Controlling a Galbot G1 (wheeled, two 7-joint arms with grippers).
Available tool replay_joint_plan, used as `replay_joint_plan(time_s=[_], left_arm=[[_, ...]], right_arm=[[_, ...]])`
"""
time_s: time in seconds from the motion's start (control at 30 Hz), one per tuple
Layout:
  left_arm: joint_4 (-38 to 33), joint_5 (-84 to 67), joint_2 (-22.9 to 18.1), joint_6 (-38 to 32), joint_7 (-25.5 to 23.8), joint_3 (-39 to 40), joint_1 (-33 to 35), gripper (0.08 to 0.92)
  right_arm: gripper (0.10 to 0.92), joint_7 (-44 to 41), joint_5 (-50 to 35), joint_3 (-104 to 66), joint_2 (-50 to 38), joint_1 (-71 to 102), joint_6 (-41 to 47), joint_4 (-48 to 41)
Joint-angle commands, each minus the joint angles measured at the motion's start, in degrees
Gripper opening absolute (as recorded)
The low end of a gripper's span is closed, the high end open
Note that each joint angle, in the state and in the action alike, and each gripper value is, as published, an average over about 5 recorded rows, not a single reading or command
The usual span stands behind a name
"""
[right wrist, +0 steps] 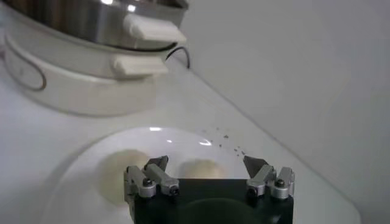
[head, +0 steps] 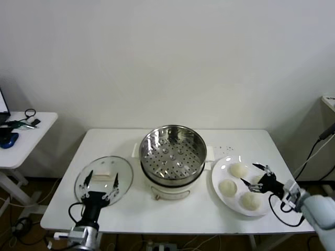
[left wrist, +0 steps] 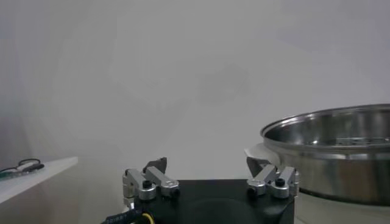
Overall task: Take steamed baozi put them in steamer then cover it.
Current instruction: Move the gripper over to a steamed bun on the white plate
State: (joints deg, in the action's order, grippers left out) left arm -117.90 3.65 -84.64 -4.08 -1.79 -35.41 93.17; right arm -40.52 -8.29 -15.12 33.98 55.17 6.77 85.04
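Your right gripper (head: pixel 260 177), jaws apart, hovers over the baozi (head: pixel 238 170) on the plate (head: pixel 219 170), lower right. Left gripper (head: pixel 99 183), also apart, waits by the cover (head: pixel 123 172), lower left. The steamer (head: pixel 172 149), centre, is empty: nothing loaded yet.

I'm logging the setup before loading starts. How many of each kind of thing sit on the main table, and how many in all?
Baozi: 4, on the plate; one, another, a third, the fourth partly behind the right gripper
Plate: 1
Steamer: 1
Glass cover: 1
Total: 7
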Motion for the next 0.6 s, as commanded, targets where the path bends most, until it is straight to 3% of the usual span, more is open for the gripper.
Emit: replay_joint_plan(time_s=[0.03, 0.33, 0.6], left_arm=[[0.0, -0.8, 0.3, -0.6, -0.7, -0.1, 0.0, 0.823], [1.2, -0.9, 0.6, 0.2, 0.8, -0.3, -0.6, 0.823], [1.7, -1.0, 1.1, 0.8, 1.3, -0.6, -1.0, 0.823]], right_arm=[[0.823, -11.3, 1.9, 23.0, -12.0, -23.0, 2.5, -7.3], [0.823, -18.8, 0.6, 60.6, -8.9, -57.0, 3.4, -15.9], [0.823, -20.1, 0.6, 73.3, -0.5, -67.2, 3.4, -23.1]])
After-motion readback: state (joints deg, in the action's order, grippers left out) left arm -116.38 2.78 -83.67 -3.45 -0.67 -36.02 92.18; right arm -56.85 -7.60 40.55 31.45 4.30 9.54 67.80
